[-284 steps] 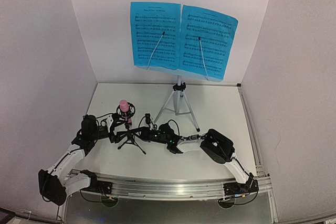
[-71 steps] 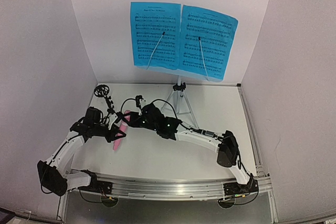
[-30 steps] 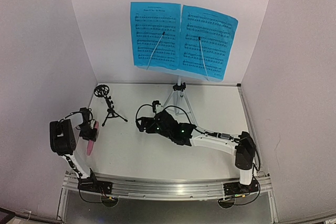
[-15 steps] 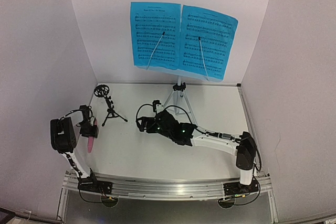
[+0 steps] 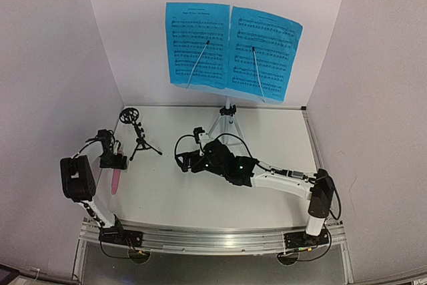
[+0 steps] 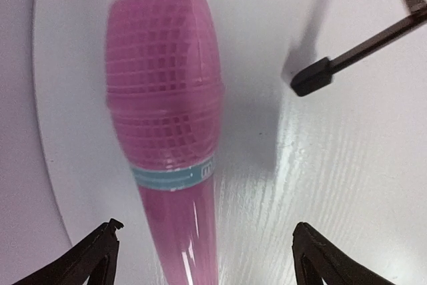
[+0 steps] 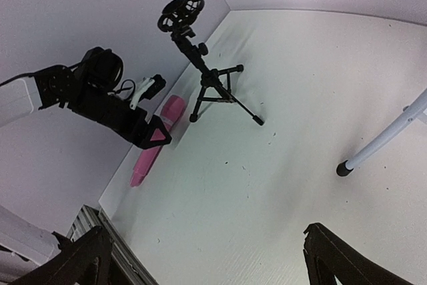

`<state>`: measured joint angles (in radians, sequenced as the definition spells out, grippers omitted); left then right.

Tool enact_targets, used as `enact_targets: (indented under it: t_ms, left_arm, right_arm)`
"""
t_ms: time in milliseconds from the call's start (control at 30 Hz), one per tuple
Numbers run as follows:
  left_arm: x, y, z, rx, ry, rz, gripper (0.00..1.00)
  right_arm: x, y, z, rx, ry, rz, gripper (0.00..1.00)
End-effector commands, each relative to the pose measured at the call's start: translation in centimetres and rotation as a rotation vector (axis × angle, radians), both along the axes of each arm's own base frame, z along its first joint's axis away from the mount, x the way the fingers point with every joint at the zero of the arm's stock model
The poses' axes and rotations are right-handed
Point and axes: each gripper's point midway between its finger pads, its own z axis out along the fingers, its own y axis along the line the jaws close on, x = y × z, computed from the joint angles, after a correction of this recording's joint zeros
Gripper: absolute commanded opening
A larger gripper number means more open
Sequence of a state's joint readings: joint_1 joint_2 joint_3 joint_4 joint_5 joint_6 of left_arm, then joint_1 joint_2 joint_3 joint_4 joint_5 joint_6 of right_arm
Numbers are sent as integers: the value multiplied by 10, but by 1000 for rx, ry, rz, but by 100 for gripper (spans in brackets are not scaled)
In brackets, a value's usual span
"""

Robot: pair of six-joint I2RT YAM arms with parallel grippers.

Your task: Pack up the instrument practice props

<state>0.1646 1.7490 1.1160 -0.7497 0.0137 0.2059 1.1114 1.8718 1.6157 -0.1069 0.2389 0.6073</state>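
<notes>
Microphone, pink plastic stick with mesh head, lying at left edge of worktop under wide-spread, empty left gripper; set-down seemingly complete, next move likely grasping small black tripod mic stand.

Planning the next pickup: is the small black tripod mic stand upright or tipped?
Upright: the small black tripod mic stand rests on its legs, ring mount uppermost.
</notes>
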Motion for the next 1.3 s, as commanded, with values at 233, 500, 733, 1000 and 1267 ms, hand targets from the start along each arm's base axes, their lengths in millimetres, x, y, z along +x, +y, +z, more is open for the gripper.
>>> enact_targets:
  t_ms: [233,500,733,1000,1267]
  left_arm:
    - [24,-22,151,-63,-461,-51,88]
    - [-3,-97,241,-359,-713,-319,84]
    - [-19,-173,327,-520,-945,-559,85]
    - [34,-236,441,-716,-1067,-633,86]
    - [88,-263,511,-786,-1187,-650,88]
  right_arm:
    - [-47,-50,16,-127,-90,195,98]
    - [-46,-107,-5,-174,20,65,98]
    - [-64,-124,-4,-199,69,142,96]
    - [-78,-97,34,-145,18,325,91]
    - [-46,-57,194,73,-291,290,87]
